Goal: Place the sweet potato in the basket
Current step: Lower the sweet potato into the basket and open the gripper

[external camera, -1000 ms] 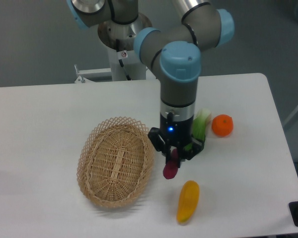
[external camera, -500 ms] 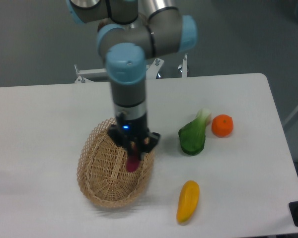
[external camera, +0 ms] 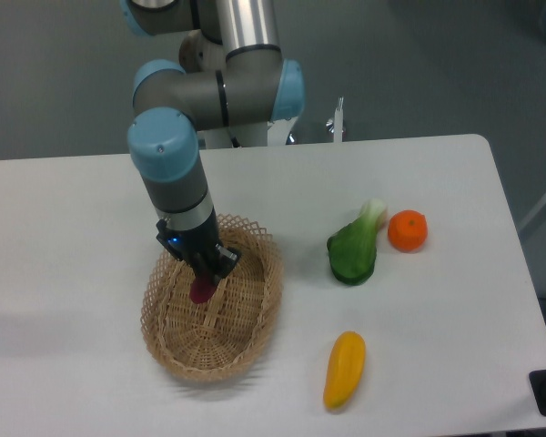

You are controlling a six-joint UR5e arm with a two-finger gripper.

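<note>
Magenta, finger-like sweet potato point(external camera: 200, 289) now hangs clenched in the tool point(external camera: 203, 279) over the oval tan wicker basket point(external camera: 264, 300) at lower left, carried across from beside the green vegetable point(external camera: 353, 252); only release remains.

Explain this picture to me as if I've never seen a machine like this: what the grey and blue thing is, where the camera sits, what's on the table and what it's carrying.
The grey and blue thing is a robot arm made of jointed tubes. At its tip is a gripper with two jaws that pinch things. One fixed camera looks down at the white table from the front and above.

The jaws are shut on a small reddish-purple sweet potato, held over the inside of an oval wicker basket. Whether it touches the basket floor cannot be told.

To the right, lying on the table, are a green leafy vegetable, a round orange fruit and, nearer the camera, a yellow-orange oblong vegetable.
</note>
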